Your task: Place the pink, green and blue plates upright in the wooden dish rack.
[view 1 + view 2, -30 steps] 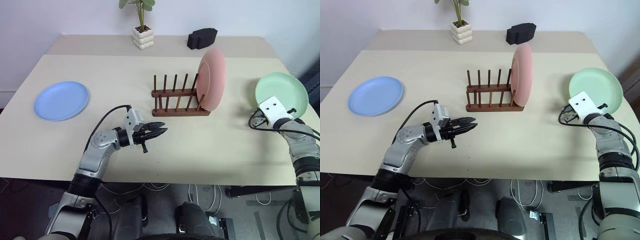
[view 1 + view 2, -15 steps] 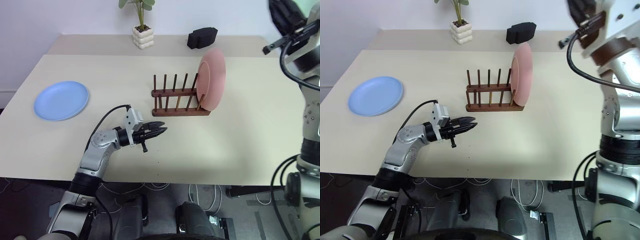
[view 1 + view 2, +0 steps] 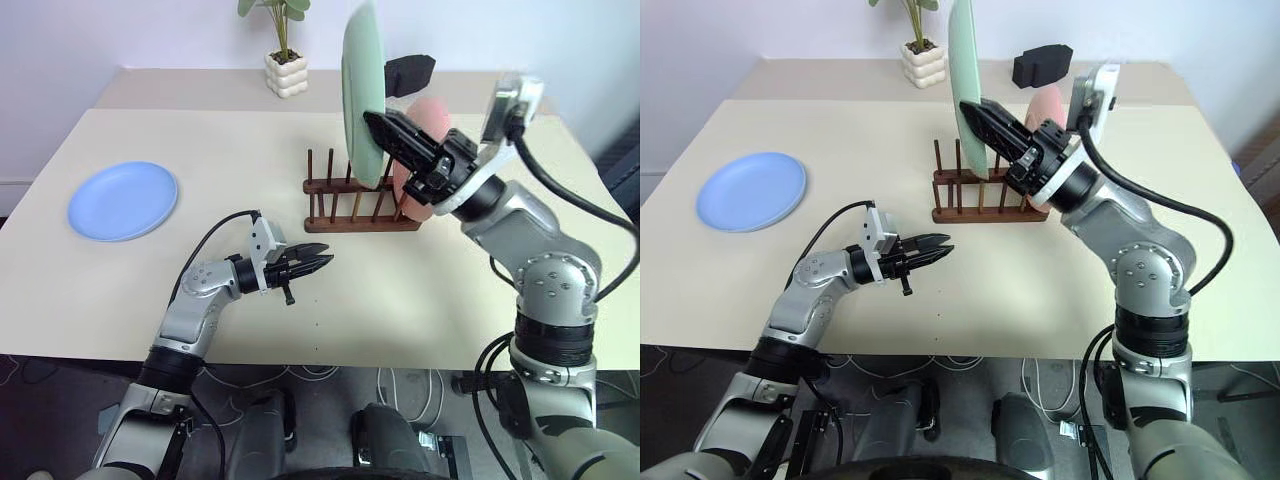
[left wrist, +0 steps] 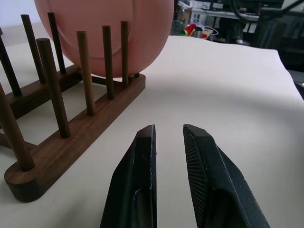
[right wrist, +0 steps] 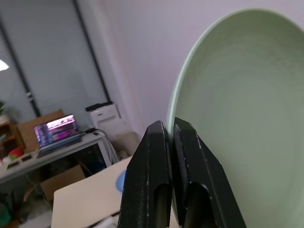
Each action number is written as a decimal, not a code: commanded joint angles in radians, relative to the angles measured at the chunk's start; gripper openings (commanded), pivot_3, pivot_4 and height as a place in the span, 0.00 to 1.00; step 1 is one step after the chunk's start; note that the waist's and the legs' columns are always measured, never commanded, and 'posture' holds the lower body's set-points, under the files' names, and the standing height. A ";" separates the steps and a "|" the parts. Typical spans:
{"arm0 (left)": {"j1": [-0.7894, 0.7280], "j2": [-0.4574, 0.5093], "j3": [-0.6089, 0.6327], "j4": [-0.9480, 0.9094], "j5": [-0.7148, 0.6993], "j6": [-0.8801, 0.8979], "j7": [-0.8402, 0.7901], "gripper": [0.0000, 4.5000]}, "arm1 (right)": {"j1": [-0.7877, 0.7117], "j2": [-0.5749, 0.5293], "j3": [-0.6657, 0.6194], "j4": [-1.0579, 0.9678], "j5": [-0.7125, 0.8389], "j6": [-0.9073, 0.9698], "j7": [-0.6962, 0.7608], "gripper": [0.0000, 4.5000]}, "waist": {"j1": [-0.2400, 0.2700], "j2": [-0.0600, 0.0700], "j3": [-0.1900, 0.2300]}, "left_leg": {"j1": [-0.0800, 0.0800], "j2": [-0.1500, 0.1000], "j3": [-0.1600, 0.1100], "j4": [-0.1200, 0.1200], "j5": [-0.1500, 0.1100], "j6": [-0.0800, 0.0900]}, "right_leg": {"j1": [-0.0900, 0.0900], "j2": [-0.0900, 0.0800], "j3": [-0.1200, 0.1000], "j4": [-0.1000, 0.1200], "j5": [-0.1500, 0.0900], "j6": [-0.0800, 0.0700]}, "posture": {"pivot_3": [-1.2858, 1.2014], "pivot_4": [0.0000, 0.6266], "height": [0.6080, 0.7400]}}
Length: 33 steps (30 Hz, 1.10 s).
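Observation:
My right gripper (image 3: 373, 121) is shut on the rim of the green plate (image 3: 361, 92) and holds it upright in the air, above the wooden dish rack (image 3: 349, 217). In the right wrist view its fingers (image 5: 151, 156) pinch the plate's edge (image 5: 237, 95). The pink plate (image 3: 432, 117) stands upright at the rack's right end, partly hidden behind the right hand. The blue plate (image 3: 122, 200) lies flat at the table's left. Low over the table in front of the rack, my left gripper (image 3: 322, 263) points to the right, past it. The jaws are a little open with nothing between them (image 4: 168, 130).
A potted plant (image 3: 284, 62) and a black object (image 3: 405, 72) stand at the back of the table (image 3: 200, 130). Several of the rack's slots left of the pink plate hold nothing.
My right arm swung up and to the left from the table's right side, carrying the green plate and turning it upright over the rack. The left arm has not moved.

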 commanded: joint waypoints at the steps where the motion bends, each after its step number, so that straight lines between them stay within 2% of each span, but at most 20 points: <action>1: 0.006 0.005 0.016 -0.024 -0.007 -0.016 -0.001 0.20 | -0.014 0.016 -0.023 0.006 0.018 -0.002 0.000 0.02 | 0.000 0.000 0.000 | 0.000 0.000 0.000 0.000 0.000 0.000 | 0.000 0.000 0.000 0.000 0.000 0.000 | 0.52 0.24 0.94; 15: 0.007 0.003 0.012 -0.032 -0.005 -0.007 0.006 0.20 | -0.015 0.039 -0.060 0.154 0.001 0.005 0.001 0.02 | -0.001 0.000 0.000 | 0.000 0.000 0.000 0.000 0.000 0.000 | 0.000 0.000 0.000 0.000 0.000 0.000 | 0.52 0.24 0.94; 18: 0.009 0.004 0.013 -0.035 -0.006 -0.005 0.008 0.20 | -0.019 0.042 -0.069 0.167 -0.010 -0.002 -0.004 0.22 | -0.001 0.000 0.000 | 0.000 0.000 0.000 0.000 0.000 0.000 | 0.000 0.000 0.000 0.000 0.000 0.000 | 0.52 0.24 0.94; 24: 0.008 0.004 0.013 -0.037 -0.006 -0.003 0.010 0.20 | -0.037 0.039 -0.077 0.168 -0.047 -0.026 -0.006 0.87 | -0.001 0.000 0.000 | 0.000 0.000 0.000 -0.001 0.000 0.000 | 0.000 0.000 0.000 0.000 0.000 0.000 | 0.52 0.24 0.94; 28: 0.005 0.005 0.014 -0.036 -0.007 -0.002 0.010 0.20 | -0.051 0.007 -0.049 0.119 -0.113 -0.050 0.027 0.87 | -0.001 0.000 0.000 | 0.000 0.000 0.000 -0.001 0.000 0.000 | -0.001 0.000 0.000 0.000 0.000 0.000 | 0.52 0.24 0.94; 33: 0.000 0.006 0.032 -0.042 -0.011 -0.005 0.034 0.20 | -0.061 -0.094 0.016 0.027 -0.270 -0.112 0.089 0.87 | -0.001 0.000 0.000 | -0.001 0.000 0.000 -0.001 0.000 0.000 | -0.001 0.000 0.000 0.000 0.000 0.000 | 0.52 0.24 0.94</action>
